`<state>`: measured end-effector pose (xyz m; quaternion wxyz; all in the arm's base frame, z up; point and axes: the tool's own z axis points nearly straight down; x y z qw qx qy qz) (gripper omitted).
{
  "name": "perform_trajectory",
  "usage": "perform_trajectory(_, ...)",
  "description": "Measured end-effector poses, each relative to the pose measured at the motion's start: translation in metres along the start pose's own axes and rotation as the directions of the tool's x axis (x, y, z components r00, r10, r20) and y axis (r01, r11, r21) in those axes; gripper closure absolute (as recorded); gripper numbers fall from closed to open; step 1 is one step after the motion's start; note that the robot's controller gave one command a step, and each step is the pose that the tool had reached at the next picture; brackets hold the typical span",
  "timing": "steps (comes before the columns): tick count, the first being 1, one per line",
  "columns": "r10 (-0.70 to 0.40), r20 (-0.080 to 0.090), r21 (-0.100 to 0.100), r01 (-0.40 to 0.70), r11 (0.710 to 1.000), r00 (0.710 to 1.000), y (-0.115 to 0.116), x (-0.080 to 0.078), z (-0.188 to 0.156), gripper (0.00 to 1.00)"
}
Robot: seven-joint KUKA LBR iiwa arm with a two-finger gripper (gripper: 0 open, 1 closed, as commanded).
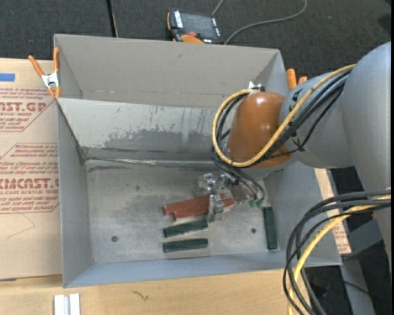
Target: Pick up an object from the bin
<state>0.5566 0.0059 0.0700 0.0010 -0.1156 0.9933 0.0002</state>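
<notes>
My gripper is low in the bin, right of the middle, under the orange wrist cover. Its fingertips sit at the right end of a flat reddish-brown bar lying on the floor. Just below that bar lies a dark green bar, tilted slightly. Another dark green bar lies flat nearer the front wall. Whether the reddish bar is pinched between the fingers is hidden by the fingers themselves.
A third dark green bar lies upright along the right wall. A small green-and-white piece sits just right of the gripper. The bin's left half is bare floor.
</notes>
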Motion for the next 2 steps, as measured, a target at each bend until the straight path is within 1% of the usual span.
perform_trajectory(1, 0.001, 0.007, 0.000, -0.001, 1.000, 1.000, 0.039, 0.005, -0.100, 1.00)
perform_trajectory(2, 0.004, 0.007, 0.002, -0.004, 1.000, 1.000, 0.041, 0.029, -0.189, 1.00)
